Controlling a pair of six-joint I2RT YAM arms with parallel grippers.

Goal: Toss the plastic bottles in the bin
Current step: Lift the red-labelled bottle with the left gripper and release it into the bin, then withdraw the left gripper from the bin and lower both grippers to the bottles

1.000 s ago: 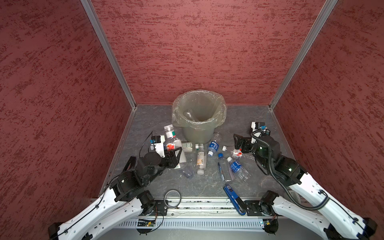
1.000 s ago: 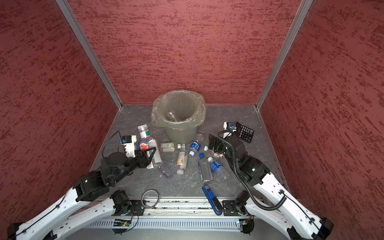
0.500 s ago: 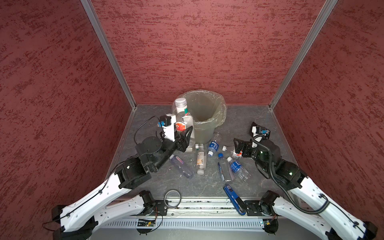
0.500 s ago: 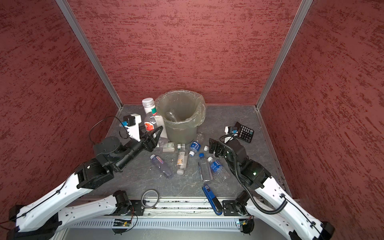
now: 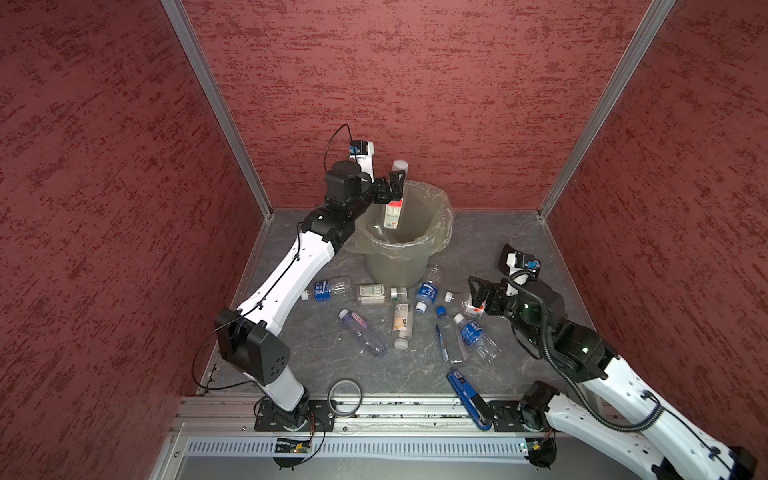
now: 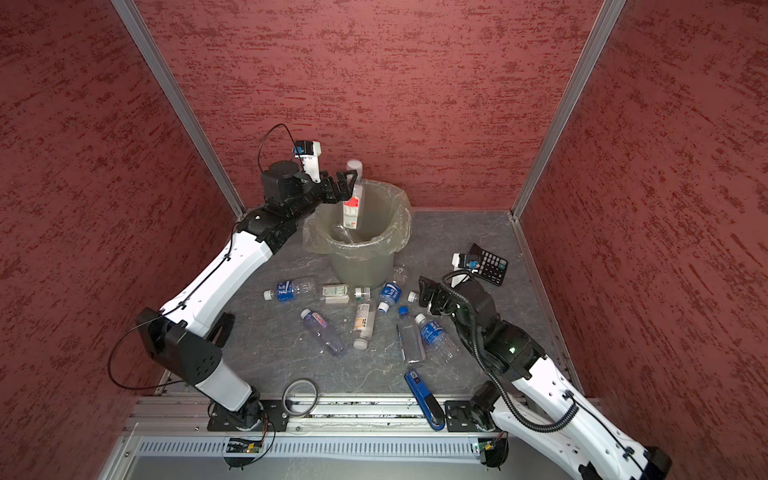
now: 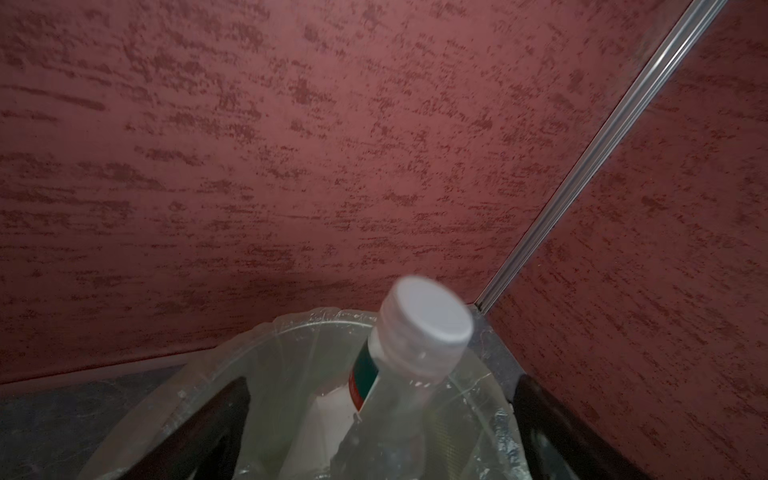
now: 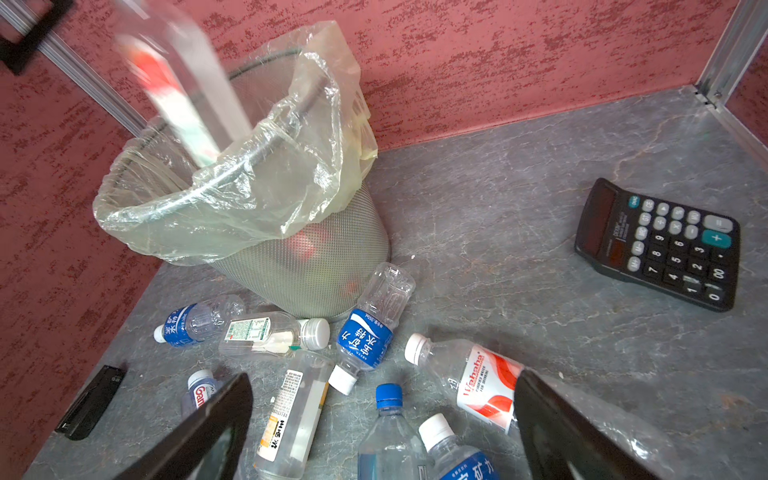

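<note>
While the left gripper (image 5: 395, 188) hangs over the far-left rim of the bin (image 5: 397, 266), its fingers (image 7: 224, 419) stand wide apart. A white-capped bottle (image 7: 428, 324) sits between them, touching neither (so let go, not gripped). In both top views that bottle is upright with its cap up and its lower half inside the bin's mouth. It is smeared in the right wrist view, so I judge it is dropping in. The arm is up high probably to clear the bag (image 5: 442, 216) folded over the rim. Letting go right above the opening leaves little chance of a bounce off the edge.

The right gripper (image 5: 478, 297) is well above the floor (image 5: 519, 232) on the right, with its jaws spread and nothing held. It points at the red-label bottle (image 8: 478, 382), which lies on its side with its cap toward the bin. Can't tell if a finger touches the bottle's base. The wide opening looks like lining up the next pick.

About eight bottles (image 5: 402, 324) lie on their sides in a loose cluster just near of the bin, between the arms, so the task is far from done. Something red shows through the bin's mesh wall, likely a bottle inside.

The calculator (image 6: 488, 264) at far right, and the stapler (image 5: 465, 390) and tape ring (image 5: 345, 397) at the near edge, are not targets.
</note>
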